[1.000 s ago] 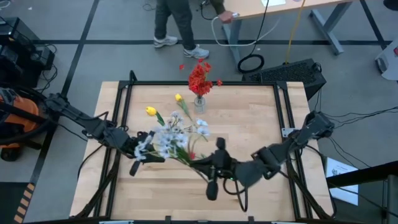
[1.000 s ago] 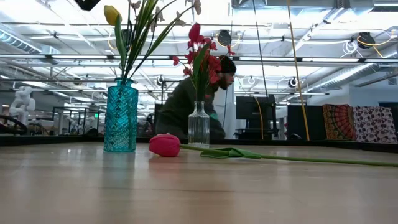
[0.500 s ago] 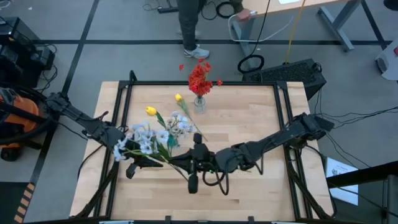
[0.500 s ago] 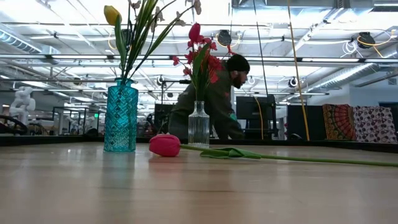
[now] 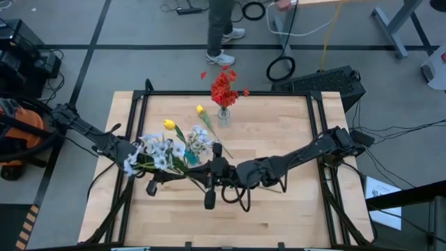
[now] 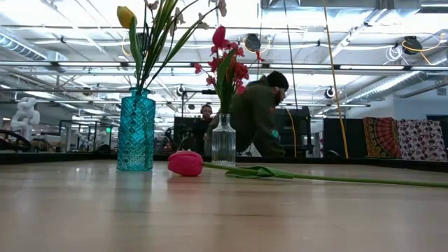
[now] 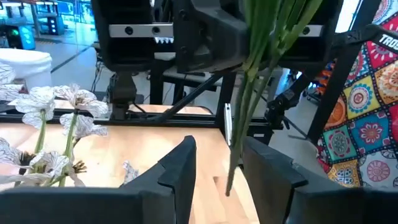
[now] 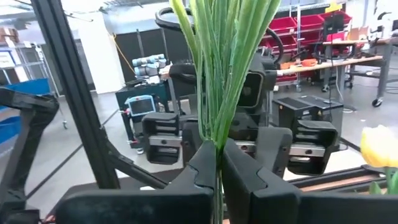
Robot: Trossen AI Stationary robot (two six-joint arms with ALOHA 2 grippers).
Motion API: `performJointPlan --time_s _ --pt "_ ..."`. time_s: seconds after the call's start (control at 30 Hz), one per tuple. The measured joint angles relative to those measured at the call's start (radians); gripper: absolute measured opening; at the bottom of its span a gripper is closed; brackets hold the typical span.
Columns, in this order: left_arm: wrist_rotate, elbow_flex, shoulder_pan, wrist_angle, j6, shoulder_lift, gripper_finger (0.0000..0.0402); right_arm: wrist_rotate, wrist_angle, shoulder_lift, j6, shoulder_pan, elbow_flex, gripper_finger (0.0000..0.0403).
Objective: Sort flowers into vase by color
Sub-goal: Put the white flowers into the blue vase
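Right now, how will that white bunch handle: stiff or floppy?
Probably floppy: the white bunch has thin green stalks pinched in the right end effector. Likely light. Its blooms may sag or swing beside the open left end effector.

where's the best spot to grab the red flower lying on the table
Judging by the low view, grip the bare green stalk past the leaves, coming straight down from above. It lies flat and thin, so fingers should straddle it crosswise. The red flower head is bulky and soft.
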Motion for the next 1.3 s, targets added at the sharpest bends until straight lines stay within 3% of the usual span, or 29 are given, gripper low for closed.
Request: performJointPlan --time_s 1.07,1.3 --pt "-0.122 0.0 0.002 0.053 0.0 0.002 0.013 -0.059 -0.003 0.011 0.0 -0.074 0.0 0.0004" --pt "-0.145 0.0 0.003 0.113 0.007 0.002 0.008 -0.081 -0.002 0.011 0.001 -0.08 0.0 0.0004"
